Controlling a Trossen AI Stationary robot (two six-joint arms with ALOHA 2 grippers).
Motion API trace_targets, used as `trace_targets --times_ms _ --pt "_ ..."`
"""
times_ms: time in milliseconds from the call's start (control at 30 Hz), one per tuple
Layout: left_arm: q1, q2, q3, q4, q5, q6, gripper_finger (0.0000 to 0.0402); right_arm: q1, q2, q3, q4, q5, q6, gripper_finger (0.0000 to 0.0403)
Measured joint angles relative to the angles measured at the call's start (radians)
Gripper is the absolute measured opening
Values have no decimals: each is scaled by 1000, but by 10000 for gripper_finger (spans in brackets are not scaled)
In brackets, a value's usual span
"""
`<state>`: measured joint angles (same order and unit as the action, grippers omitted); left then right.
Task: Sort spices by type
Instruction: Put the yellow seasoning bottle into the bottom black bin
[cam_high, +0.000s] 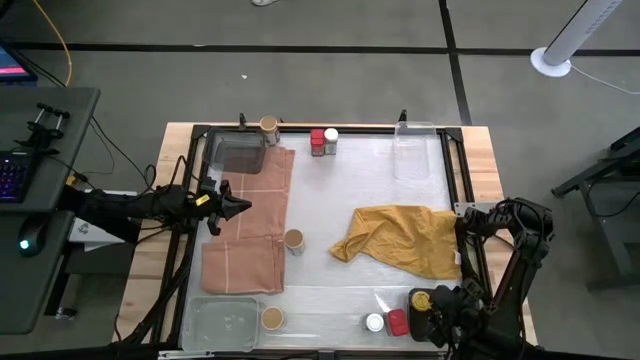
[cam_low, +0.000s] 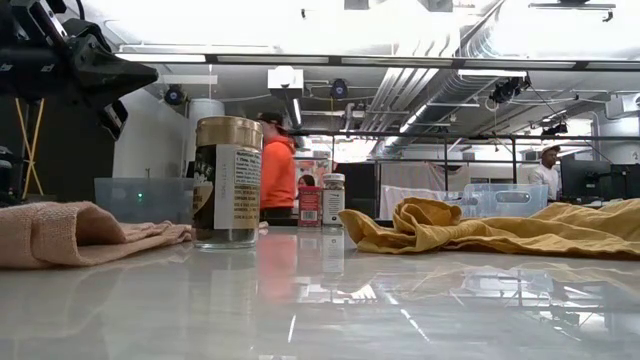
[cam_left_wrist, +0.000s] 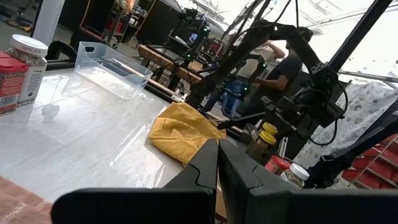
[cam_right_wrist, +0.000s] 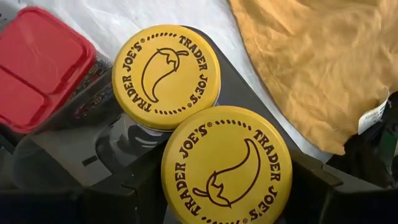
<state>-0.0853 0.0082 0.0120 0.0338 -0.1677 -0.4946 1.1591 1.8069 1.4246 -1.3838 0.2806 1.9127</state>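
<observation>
Two yellow-lidded jars (cam_right_wrist: 200, 124) fill the right wrist view, their round lids touching, each printed with a chili pepper; the right gripper (cam_high: 428, 303) sits around them at the near right corner of the table (cam_high: 350, 190), its fingers partly spread, and at least one jar appears to be between them, though which one it grips cannot be told. Just beside them stand a red-lidded jar (cam_high: 397, 321) and a white-lidded jar (cam_high: 374, 322). Farther off, a tan-lidded jar (cam_high: 294, 240) stands upright near the middle of the table, at the edge of a pink cloth (cam_high: 245, 225). Another tan-lidded jar (cam_high: 271, 318) sits at the near left, beside a clear tray (cam_high: 215, 322). At the far edge, a red jar (cam_high: 317, 142) and a white-topped jar (cam_high: 331, 140) stand touching, with one more tan-lidded jar (cam_high: 268, 127) to their left, next to a second clear tray (cam_high: 235, 152). A third clear tray (cam_high: 415, 150) lies at the far right. A crumpled mustard-yellow cloth (cam_high: 400, 238) lies between the middle jar and the right arm. The left gripper (cam_high: 240, 207) hovers above the pink cloth with its fingers pressed together, holding nothing. People stand in the room beyond.
</observation>
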Motion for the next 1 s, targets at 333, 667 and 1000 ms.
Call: trace_targets --times_ms 333,667,1000 --pt "0 0 0 0 0 0 0 0 0 0 1 0 -7 234" --pt "0 0 0 0 0 0 0 0 0 0 5 0 -9 234" --pt "0 0 0 0 0 0 0 0 2 0 5 1 -10 275"
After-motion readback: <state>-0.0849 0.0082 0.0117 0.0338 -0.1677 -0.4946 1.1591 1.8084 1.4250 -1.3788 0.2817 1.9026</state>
